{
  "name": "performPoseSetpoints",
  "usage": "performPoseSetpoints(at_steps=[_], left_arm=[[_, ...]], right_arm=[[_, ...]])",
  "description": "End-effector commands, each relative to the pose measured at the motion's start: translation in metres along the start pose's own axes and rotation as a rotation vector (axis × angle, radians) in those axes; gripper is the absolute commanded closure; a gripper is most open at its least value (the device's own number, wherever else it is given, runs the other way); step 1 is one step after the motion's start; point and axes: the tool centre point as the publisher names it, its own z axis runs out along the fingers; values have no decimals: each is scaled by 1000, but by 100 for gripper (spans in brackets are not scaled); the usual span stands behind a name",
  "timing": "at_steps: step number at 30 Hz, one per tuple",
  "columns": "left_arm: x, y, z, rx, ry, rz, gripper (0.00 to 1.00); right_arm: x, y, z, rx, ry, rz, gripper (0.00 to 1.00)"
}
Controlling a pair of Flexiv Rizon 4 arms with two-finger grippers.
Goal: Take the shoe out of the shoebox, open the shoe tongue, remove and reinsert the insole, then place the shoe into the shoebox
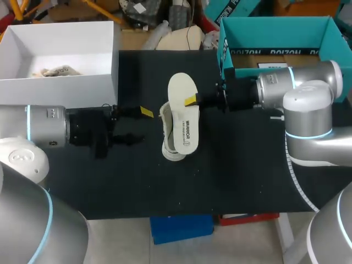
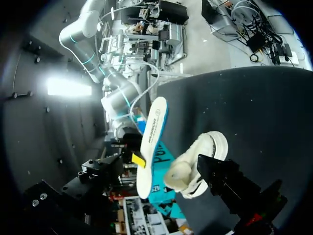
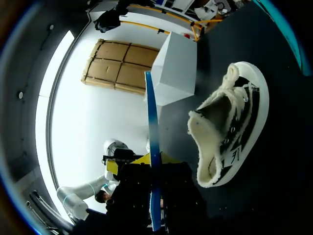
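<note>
Right gripper [image 1: 191,101] is coming in from the table's [image 1: 236,165] right side and clamping the insole [image 1: 183,115] by its edge, one yellow tip showing on top. The insole is hanging over the shoe [image 1: 171,153], its printed face up; can't tell if it's touching the shoe. In the right wrist view the insole [image 3: 153,147] is showing edge-on between the fingers, with the shoe [image 3: 230,127] beside it, its opening facing the gripper. Shoe is sitting near the middle of the table, outside the teal shoebox [image 1: 275,21], which is at the back right corner. Left gripper [image 1: 140,125] is hovering just left of the shoe, fingers apart, holding nothing. Left wrist view is showing the shoe [image 2: 198,161] ahead with the insole [image 2: 151,142] raised beside it. A white box [image 1: 55,91] is standing at the back left corner.
</note>
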Motion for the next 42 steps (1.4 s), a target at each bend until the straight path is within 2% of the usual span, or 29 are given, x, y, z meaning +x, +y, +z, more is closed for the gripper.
performPoseSetpoints(at_steps=[1, 7, 17, 20, 21, 24, 27, 38, 42], left_arm=[[13, -10, 8, -72, -174, -16, 0], [16, 0, 24, -79, -234, -23, 0], [10, 16, 63, -74, -268, -21, 0], [6, 19, 75, -67, -279, -19, 15], [4, 19, 79, -67, -280, -19, 15], [-1, 18, 89, -59, -285, -11, 29], [-4, 19, 96, -58, -292, -11, 51], [-17, 23, 109, -48, -325, 5, 66], [-20, 27, 110, -46, -330, 13, 75]], right_arm=[[0, 0, 1, -2, -1, 0, 100], [0, 0, 1, -2, -1, 0, 100], [0, 0, 1, -2, -1, 0, 100], [0, 0, 1, -2, -1, 0, 100], [0, 0, 1, -2, -1, 0, 100], [0, 0, 1, -2, -1, 0, 100], [0, 0, 1, -2, -1, 0, 100], [0, 0, 1, -2, -1, 0, 100], [0, 0, 1, -2, -1, 0, 100]])
